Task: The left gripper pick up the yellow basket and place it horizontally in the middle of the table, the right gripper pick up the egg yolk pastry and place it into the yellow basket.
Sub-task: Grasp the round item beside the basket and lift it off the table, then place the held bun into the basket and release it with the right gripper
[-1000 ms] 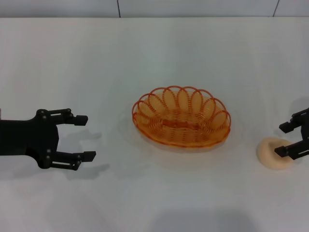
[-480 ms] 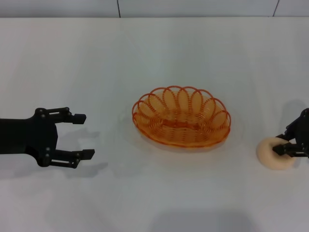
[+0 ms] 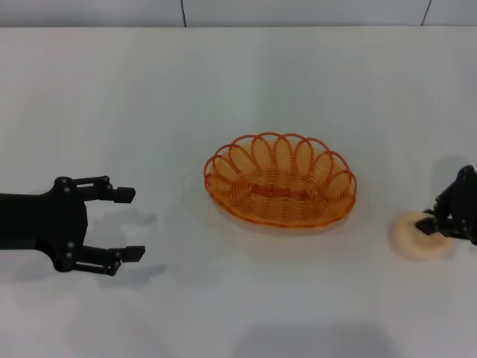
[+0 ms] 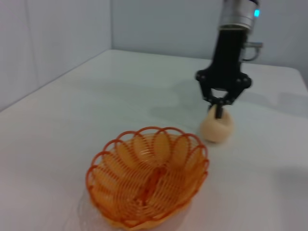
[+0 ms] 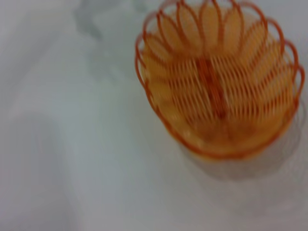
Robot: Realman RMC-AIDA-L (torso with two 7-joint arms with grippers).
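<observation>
The yellow basket (image 3: 339, 183) stands empty, lengthwise across the middle of the white table (image 3: 238, 74); it also shows in the left wrist view (image 4: 144, 131) and the right wrist view (image 5: 159, 110). My left gripper (image 3: 131, 224) is open and empty, low over the table well to the left of the basket. The egg yolk pastry (image 3: 416, 239) is held in my right gripper to the right of the basket. My right gripper (image 3: 431, 224) is down on it, fingers pinched onto its top, as the left wrist view shows (image 4: 219, 111) above the pastry (image 4: 216, 131).
A grey wall with a seam (image 3: 183, 11) runs along the table's far edge. Bare table lies between the basket and each gripper.
My right gripper has come down and closed on the pastry. My left gripper has barely moved, staying open. The basket has not moved.
</observation>
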